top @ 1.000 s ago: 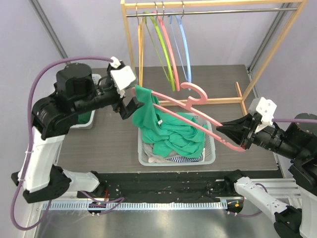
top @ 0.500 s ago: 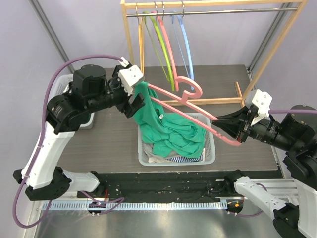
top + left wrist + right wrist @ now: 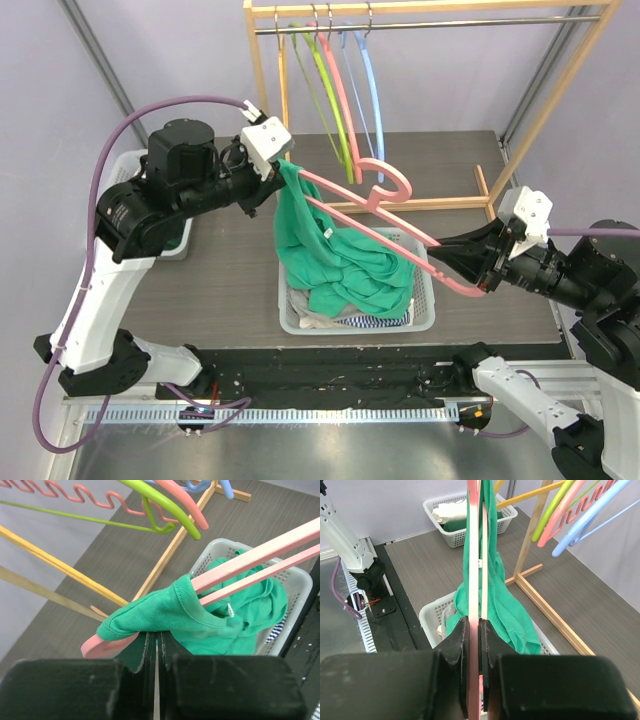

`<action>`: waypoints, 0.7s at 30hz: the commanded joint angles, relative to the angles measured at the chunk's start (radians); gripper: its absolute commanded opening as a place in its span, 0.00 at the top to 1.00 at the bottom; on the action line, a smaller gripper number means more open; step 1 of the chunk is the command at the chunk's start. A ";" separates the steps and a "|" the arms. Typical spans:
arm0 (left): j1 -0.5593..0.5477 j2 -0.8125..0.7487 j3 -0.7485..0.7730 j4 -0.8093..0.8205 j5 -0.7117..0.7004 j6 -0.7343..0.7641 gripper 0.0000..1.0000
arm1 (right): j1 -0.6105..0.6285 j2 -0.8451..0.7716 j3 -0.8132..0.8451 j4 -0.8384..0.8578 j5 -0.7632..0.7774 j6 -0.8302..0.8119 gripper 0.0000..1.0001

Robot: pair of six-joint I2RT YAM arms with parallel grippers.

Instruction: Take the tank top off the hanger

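A green tank top hangs by one strap from the left end of a pink hanger. The rest of it drapes down into a white basket. My left gripper is at that strap end, shut on the tank top. In the left wrist view the green fabric bunches right at the gripper's tips, over the hanger's pink end. My right gripper is shut on the hanger's lower right end. The right wrist view shows that gripper pinching the pink bar.
A wooden rack at the back carries several coloured hangers. Its base bar lies just behind the basket. A second white basket with clothes stands at the left under my left arm. Other clothes lie under the tank top.
My left arm stayed near the hanger's left end, and its gripper went from open to shut on the tank top. The right gripper kept hold of the hanger, shifting slightly.
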 commanded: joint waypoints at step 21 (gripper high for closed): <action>0.058 -0.040 -0.045 0.073 0.163 -0.154 0.48 | 0.000 -0.012 -0.006 0.043 0.005 0.014 0.99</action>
